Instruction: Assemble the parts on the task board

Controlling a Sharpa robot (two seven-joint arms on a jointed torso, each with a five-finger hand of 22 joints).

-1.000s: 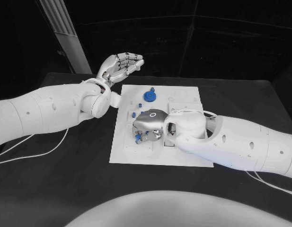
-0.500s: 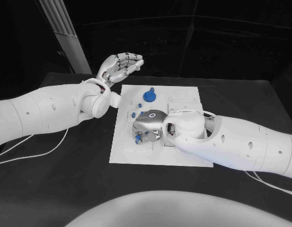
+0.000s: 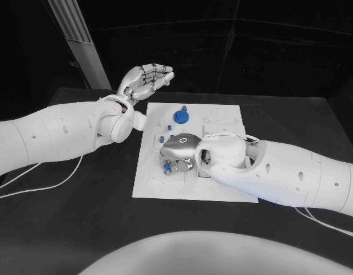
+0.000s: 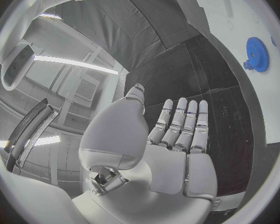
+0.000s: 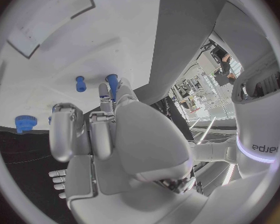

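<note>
While the left hand (image 3: 146, 78) hovers with fingers spread, the right hand's (image 3: 180, 150) curled fingers cover small blue parts (image 3: 168, 167).

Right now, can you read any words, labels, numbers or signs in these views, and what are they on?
"eдrpe", roughly: dark letters on the white robot body in the right wrist view, seemingly mirrored and cut off at the rim, so uncertain.
White board: no readable print.
Blue gear: no markings visible.

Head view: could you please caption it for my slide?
Right robot hand lowered over white board; left robot hand raised, open.
</note>
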